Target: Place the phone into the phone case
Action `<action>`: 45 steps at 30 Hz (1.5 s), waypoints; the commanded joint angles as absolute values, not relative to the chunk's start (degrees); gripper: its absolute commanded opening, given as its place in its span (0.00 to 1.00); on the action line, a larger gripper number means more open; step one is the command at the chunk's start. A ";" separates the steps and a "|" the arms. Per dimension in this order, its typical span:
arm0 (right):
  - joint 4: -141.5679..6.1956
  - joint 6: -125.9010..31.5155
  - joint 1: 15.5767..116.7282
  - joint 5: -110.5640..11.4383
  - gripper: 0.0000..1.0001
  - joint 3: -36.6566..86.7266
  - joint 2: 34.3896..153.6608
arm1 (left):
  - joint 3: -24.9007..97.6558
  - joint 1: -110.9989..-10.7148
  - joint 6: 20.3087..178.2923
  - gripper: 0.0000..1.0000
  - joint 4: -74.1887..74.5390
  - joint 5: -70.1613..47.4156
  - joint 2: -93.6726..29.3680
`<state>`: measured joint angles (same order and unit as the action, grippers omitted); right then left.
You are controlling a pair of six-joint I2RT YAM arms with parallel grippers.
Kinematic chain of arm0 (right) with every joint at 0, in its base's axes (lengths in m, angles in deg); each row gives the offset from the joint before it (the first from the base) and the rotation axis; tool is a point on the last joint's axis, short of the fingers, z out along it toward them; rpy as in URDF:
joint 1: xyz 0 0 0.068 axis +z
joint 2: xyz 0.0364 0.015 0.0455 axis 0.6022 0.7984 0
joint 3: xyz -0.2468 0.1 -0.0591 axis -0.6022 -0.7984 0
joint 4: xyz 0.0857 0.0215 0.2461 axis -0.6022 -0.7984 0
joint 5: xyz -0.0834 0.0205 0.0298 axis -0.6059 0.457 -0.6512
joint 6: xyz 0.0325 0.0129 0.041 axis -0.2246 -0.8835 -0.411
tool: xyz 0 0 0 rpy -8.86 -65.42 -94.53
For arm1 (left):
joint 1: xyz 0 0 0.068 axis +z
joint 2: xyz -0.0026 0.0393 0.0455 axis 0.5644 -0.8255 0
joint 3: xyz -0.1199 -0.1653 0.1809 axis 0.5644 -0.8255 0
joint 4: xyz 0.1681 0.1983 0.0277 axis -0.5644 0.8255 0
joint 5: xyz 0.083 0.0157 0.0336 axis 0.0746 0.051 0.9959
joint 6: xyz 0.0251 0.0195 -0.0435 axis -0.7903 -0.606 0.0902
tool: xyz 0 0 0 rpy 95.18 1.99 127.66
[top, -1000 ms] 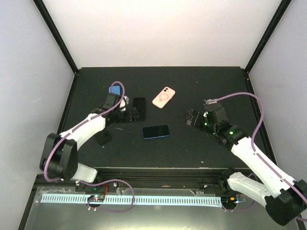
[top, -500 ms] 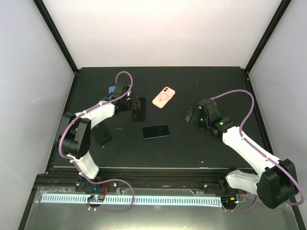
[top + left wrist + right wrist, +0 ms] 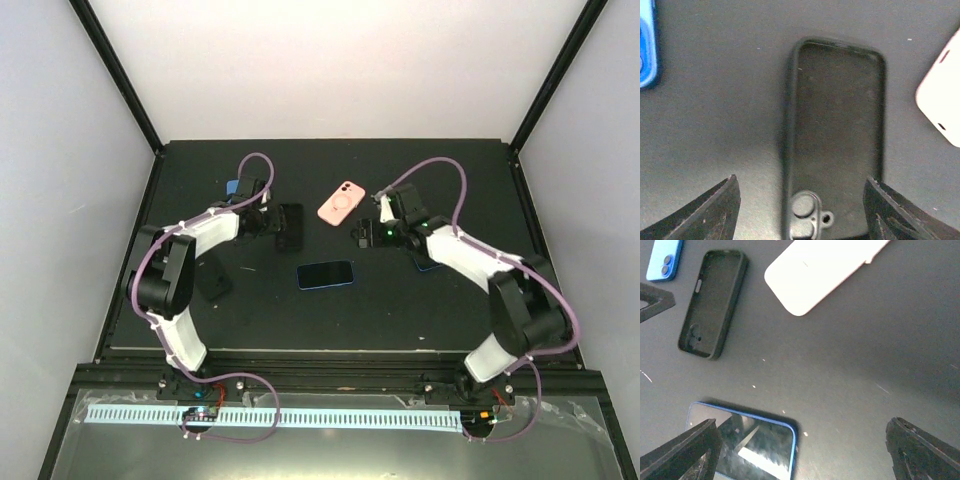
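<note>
Since a second ago our right gripper point(image 3: 362, 232) has swung left across the table point(image 3: 460, 180), and our left gripper point(image 3: 272, 222) has reached right to the black case point(image 3: 290, 226). We see the pink case point(image 3: 341, 204) lying ring side up, far of centre, tilted and free of both grippers. Our right gripper sits just near-right of it, jaws apart and empty. We find the phone point(image 3: 325, 274) screen up, near of the pink case and apart from it. Just left of the pink case, the black case lies hollow side up. Our left jaws stand apart on either side of its camera end; we cannot tell whether they touch it. Farther left lies a blue device point(image 3: 236, 187).
</note>
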<state>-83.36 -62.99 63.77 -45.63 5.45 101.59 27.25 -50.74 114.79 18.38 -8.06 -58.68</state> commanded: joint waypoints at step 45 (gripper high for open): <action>-81.65 -62.30 78.33 -37.75 0.81 0.84 113.94 | 36.06 -49.95 113.97 0.21 21.99 -14.97 -71.87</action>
